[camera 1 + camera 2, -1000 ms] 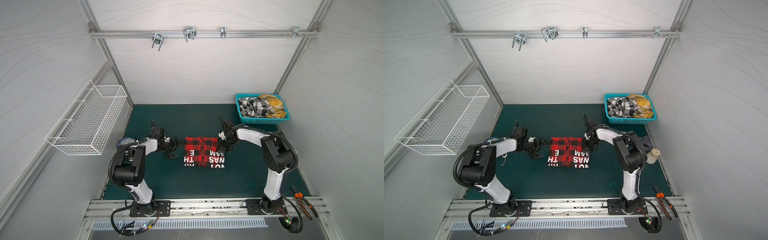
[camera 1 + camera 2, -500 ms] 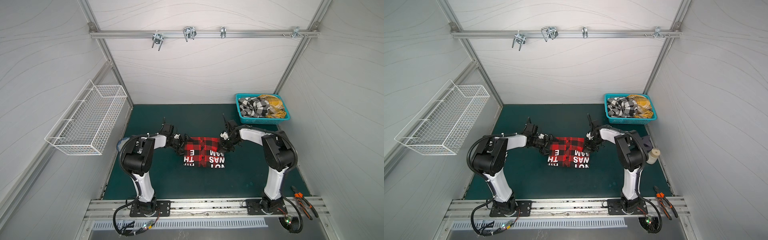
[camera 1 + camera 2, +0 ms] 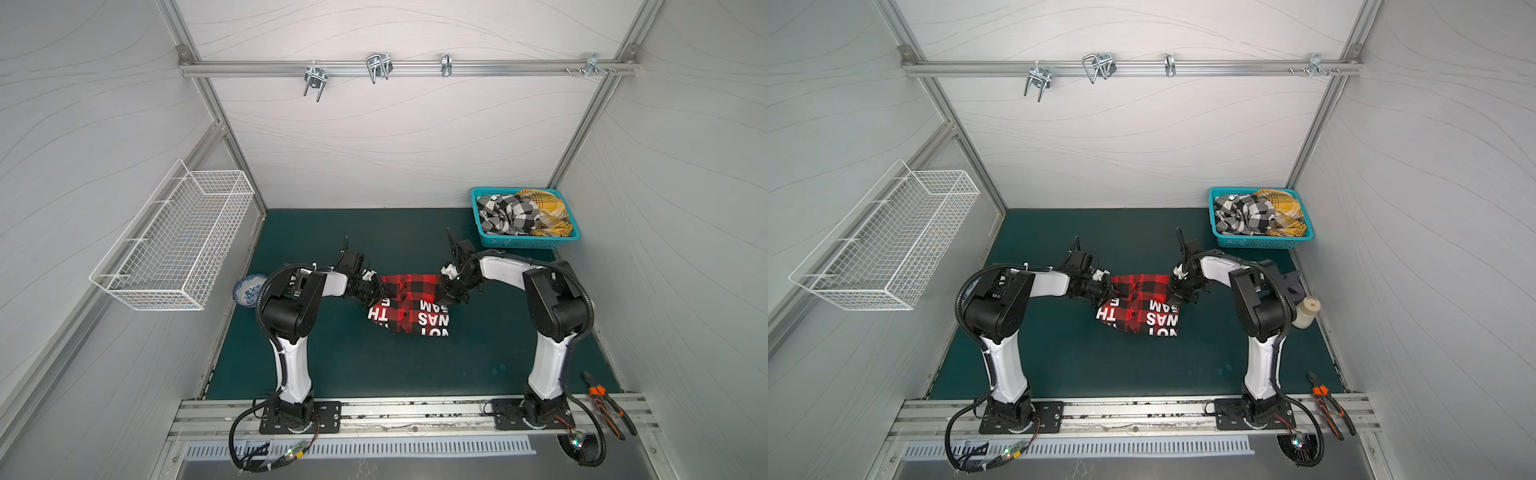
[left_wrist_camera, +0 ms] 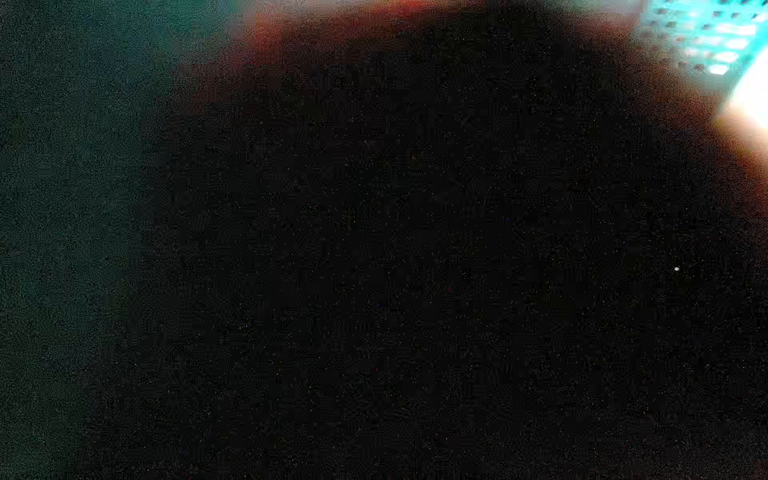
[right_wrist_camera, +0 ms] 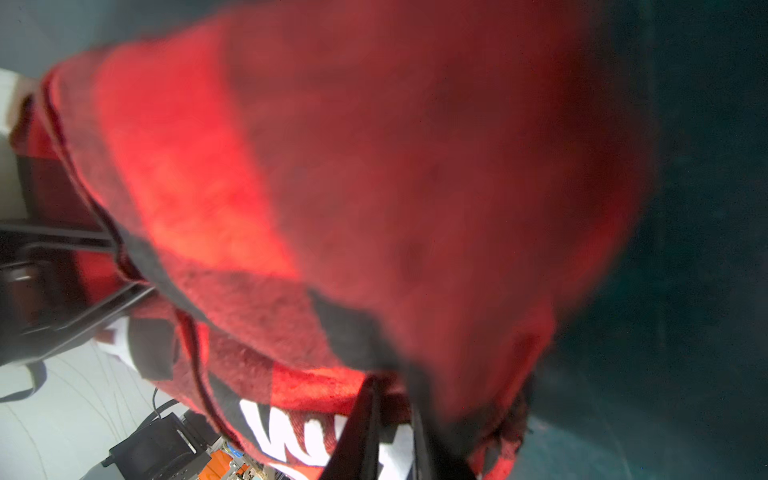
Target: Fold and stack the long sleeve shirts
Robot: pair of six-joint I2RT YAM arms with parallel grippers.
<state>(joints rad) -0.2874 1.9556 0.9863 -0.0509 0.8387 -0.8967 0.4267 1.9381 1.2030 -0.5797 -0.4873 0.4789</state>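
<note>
Shirt status: red-and-black shirt point(image 3: 409, 309) is lying on the green mat point(image 3: 332, 357) between both arms, white letters facing up, its far edge lifting off the surface. Left gripper point(image 3: 376, 291) is pinching the far left corner, jaws fully closed on the cloth; its wrist camera is showing mostly darkness. Right gripper point(image 3: 446, 293) is clamping the far right corner, jaws narrow, with red cloth draping over its fingers point(image 5: 361, 432). Black-and-white shirt point(image 3: 505, 214) and yellow shirt point(image 3: 544, 210) are sitting crumpled in the teal basket point(image 3: 523, 242), far right.
</note>
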